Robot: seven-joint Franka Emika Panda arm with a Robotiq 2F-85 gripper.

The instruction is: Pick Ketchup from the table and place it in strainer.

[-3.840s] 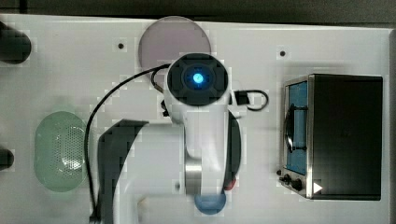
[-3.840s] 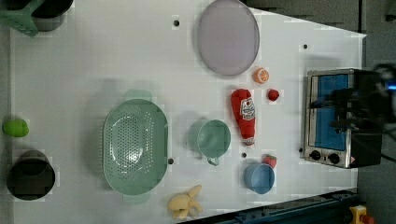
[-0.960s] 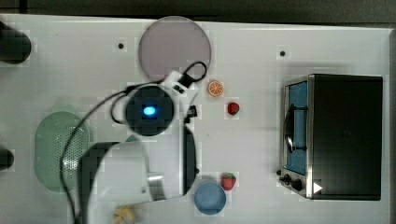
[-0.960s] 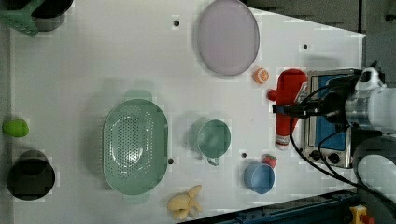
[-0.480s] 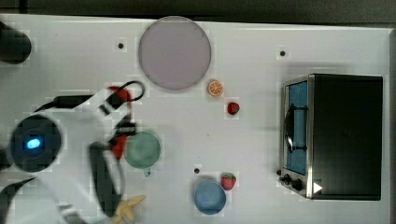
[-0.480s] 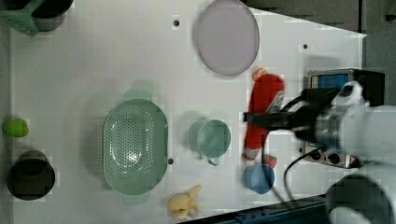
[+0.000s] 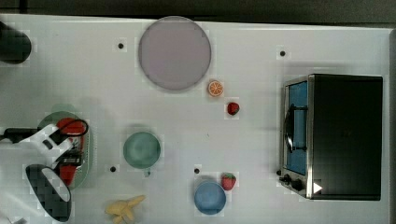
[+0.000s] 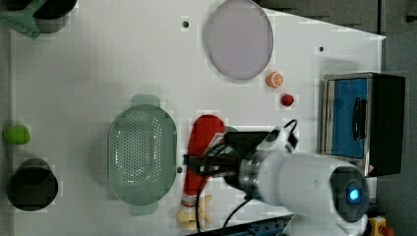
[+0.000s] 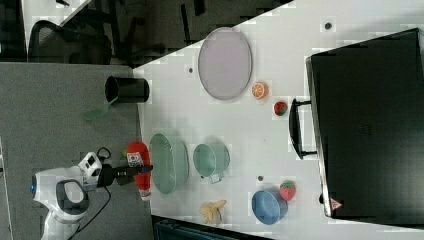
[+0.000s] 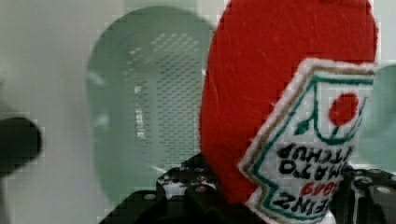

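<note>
Jaws clamped across the ketchup bottle [image 8: 200, 152] at its midsection, held aloft off the bench [image 8: 98, 73], gripper [image 8: 202, 163] gripping it crosswise. Seen in the left view just beside the strainer [image 8: 142, 154], at its 3 o'clock, long axis running from 12 to 6 with the narrow white-capped end at 6. Seen in the top view, by contrast, right over the strainer [image 7: 86, 140], so true offset hard to judge; probably near or above the rim.

For the step in hand: carry until the bottle sits squarely over the oval's middle, keep its long axis lined up with the basket's long axis, since the bottle looks about as long as the inside. Lower until close to the perforated floor, then release; dropping from height risks a bounce onto the rim. Mind the round green bowl [image 8: 223, 135] partly hidden under the arm.

Materials: bottle soft and fuzzy, a plush red fabric with a stitched white label [image 10: 312, 154] edged in tan, lettering embroidered; likely to squash a little and land quietly. Strainer pale mint plastic, oval, smooth walls, floor dotted with rows of small holes, a tab handle at either end. Bench white, matte, flat.
</note>
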